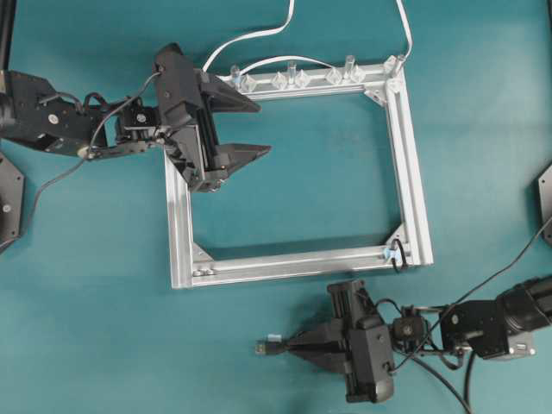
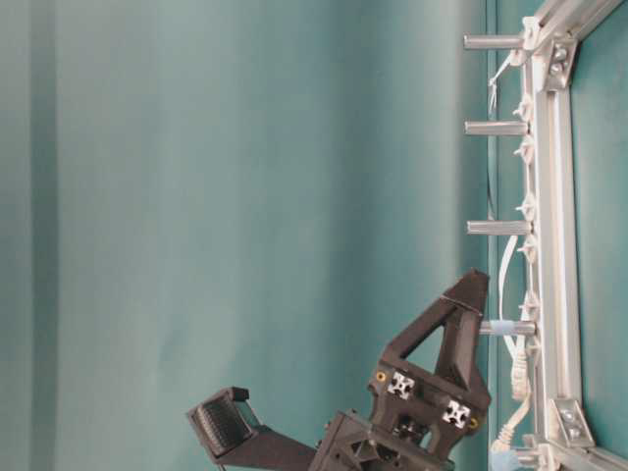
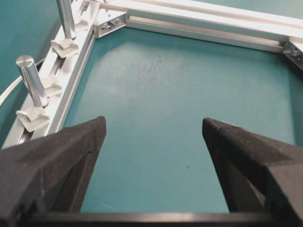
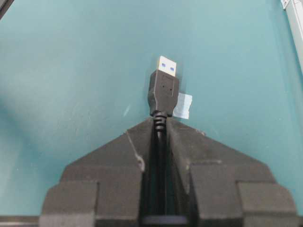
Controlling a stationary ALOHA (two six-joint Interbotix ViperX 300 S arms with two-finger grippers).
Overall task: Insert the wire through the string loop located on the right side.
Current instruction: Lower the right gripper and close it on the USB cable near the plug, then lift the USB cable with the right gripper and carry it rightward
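Observation:
The wire's black plug (image 4: 163, 90) with its silvery tip sticks out just past my right gripper (image 4: 161, 124), which is shut on the cable right behind the plug. In the overhead view this gripper (image 1: 291, 344) lies low over the table below the frame, with the plug (image 1: 261, 348) pointing left. The string loop (image 1: 398, 256) hangs at the lower right corner of the silver aluminium frame (image 1: 414, 172), up and to the right of the plug. My left gripper (image 1: 264, 128) hovers open over the frame's upper left, with only table between its fingers (image 3: 80, 142).
A white flat cable (image 1: 259, 39) lies on the table behind the frame's top bar. Upright metal pegs (image 3: 31, 80) stand on that bar beside my left gripper. A small scrap of tape (image 4: 182, 105) lies on the table under the plug.

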